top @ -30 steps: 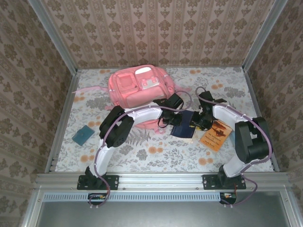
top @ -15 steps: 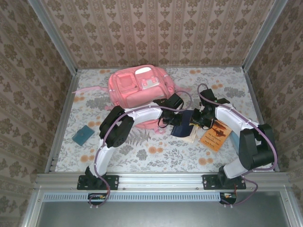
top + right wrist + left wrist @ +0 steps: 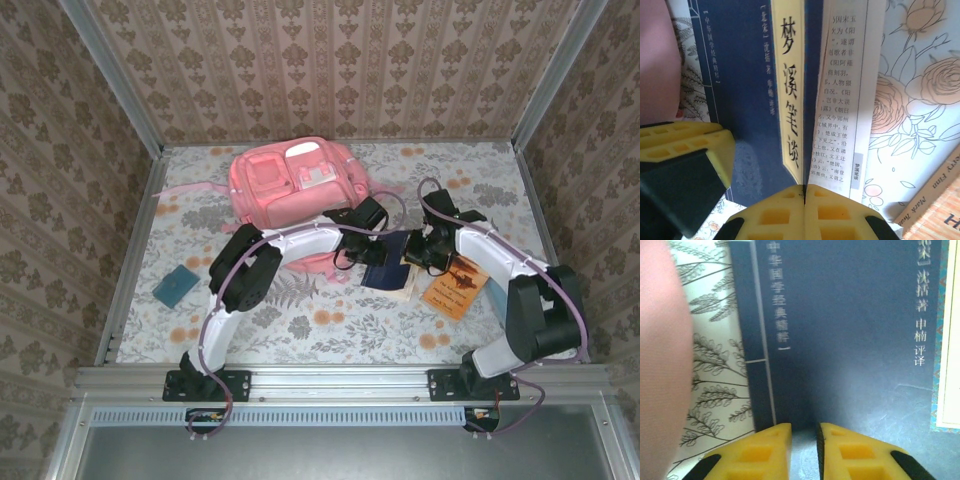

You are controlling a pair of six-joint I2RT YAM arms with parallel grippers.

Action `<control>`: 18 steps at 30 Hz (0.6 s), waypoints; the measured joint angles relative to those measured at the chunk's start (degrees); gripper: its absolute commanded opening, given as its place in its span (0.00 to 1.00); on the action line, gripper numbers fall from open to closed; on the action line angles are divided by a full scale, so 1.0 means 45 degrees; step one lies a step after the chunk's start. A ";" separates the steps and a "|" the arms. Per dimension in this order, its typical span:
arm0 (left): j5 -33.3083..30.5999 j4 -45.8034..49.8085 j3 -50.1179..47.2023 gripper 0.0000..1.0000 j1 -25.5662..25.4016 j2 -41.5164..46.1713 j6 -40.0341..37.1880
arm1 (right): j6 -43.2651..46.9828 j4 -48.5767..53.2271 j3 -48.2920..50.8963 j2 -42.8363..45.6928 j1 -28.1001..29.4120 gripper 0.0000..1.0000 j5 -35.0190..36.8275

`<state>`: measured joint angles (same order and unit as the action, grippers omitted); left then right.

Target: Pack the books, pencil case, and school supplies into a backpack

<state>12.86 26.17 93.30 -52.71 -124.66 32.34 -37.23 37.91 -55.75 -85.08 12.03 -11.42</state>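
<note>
My right gripper [image 3: 804, 190] was closed tip to tip with no gap. The free edge of the navy book's [image 3: 750, 100] front cover ran straight into the seam, so I noted it as pinching that cover. The cover stood lifted off the printed page [image 3: 840, 100] beneath, with a dark slot between the two. My left gripper [image 3: 804, 430] had its fingers a narrow slit apart, with the book's cover running on beneath and past the tips. I saw nothing clamped in the slit, though it was dark and hard to read. From above, both grippers met over the navy book near the middle of the table [image 3: 320, 325], and my wrists covered much of it. I could not tell whether a second navy book lay underneath. The orange book [image 3: 457, 283] lay flat just right of the navy one, partly under my right arm. In the right wrist view only its corner showed, cut off by the frame. The backpack [image 3: 285, 185] lay at the far side, left of centre, pockets up, with its near edge hidden behind my left arm. In both wrist views a pink blur sat at the left edge, too soft to resolve. A small teal thing [image 3: 177, 285] lay near the table's left edge, well apart from the books and too small to identify.
</note>
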 measured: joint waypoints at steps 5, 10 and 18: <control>0.0627 -0.0024 -0.0010 0.56 0.0257 0.1146 -0.0262 | 0.0670 -0.0282 -0.0015 0.1637 -0.0180 0.00 -0.0010; 0.1326 -0.0797 -0.0782 0.72 0.1282 0.3444 -0.0165 | 0.1321 -0.0408 -0.0792 0.2472 -0.0316 0.00 -0.1122; 0.1909 -0.2234 -0.4148 0.89 0.3852 0.6402 0.0607 | 0.1627 -0.0806 -0.3060 0.2035 0.0087 0.00 -0.3764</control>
<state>21.45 16.12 74.63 -35.38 -95.85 35.07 -29.91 34.28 -69.52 -75.92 12.43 -28.36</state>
